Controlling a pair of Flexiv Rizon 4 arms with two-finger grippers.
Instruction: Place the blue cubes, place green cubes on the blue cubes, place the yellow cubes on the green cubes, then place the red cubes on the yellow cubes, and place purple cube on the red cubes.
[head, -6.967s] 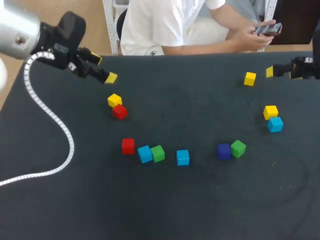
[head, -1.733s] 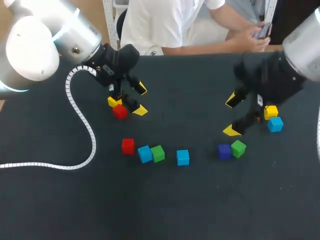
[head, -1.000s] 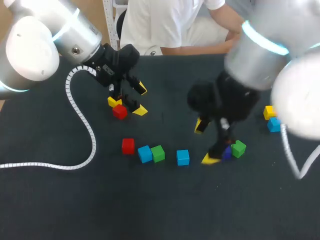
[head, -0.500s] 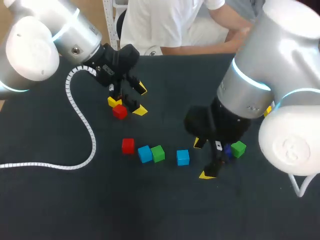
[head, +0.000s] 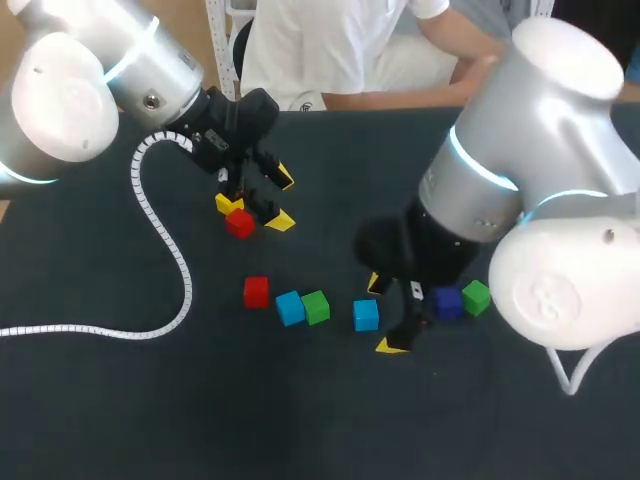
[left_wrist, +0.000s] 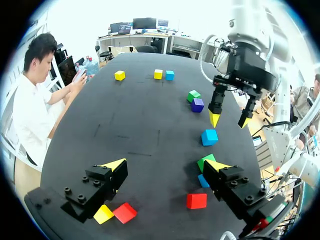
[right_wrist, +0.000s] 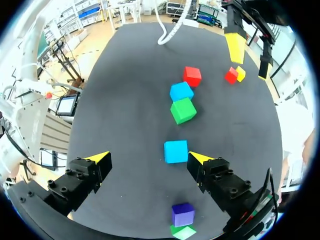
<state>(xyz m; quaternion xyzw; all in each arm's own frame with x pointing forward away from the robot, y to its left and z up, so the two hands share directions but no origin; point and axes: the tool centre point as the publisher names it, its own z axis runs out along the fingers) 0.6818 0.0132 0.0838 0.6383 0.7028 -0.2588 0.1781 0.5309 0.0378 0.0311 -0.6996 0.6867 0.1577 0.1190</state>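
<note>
Robotics lab: left arm (head: 90, 90) and right arm (head: 520, 150) over black table (head: 200, 420)

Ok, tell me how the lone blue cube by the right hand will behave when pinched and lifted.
The blue cube looks rigid with flat faces, so it probably won't deform or roll. It's small and sits flat on the table, so it's likely light and stable. Its smooth sides may slip if the open right hand pinches off-centre.

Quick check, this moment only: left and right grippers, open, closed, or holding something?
Left gripper: open, holding nothing.
Right gripper: open, holding nothing; a blue cube sits below its jaws.
</note>
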